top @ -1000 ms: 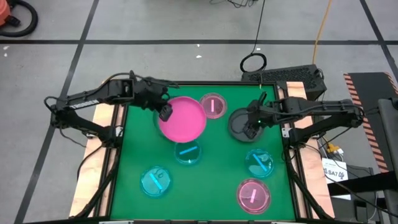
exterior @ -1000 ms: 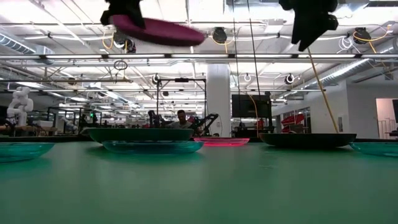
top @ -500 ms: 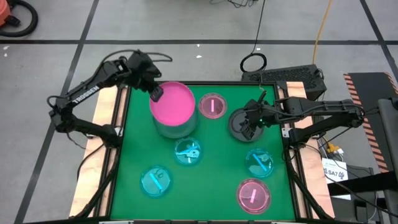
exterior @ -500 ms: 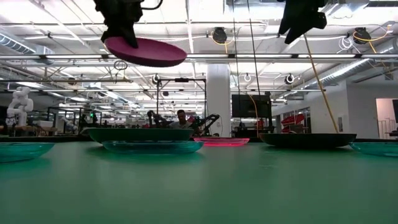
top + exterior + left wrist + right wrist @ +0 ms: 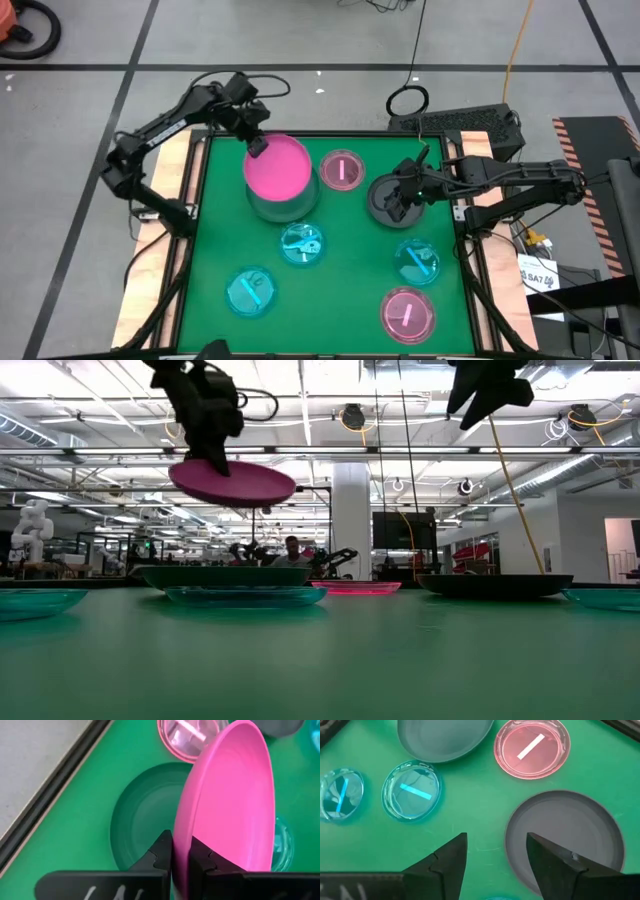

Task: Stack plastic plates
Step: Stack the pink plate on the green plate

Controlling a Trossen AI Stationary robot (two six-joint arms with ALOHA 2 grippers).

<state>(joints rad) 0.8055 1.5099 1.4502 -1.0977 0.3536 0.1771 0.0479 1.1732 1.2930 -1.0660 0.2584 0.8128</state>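
Where half-hidden under pink plate [image 5: 277, 168], dark green plate [image 5: 283, 207].

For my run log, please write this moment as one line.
left gripper: shut on bright pink plate, above dark green plate | right gripper: open, over grey plate

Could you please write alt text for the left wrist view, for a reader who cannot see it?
The left hand is shut on the rim of a bright pink plate, held above a dark green plate on the green table. Beyond them lies a translucent pink plate.
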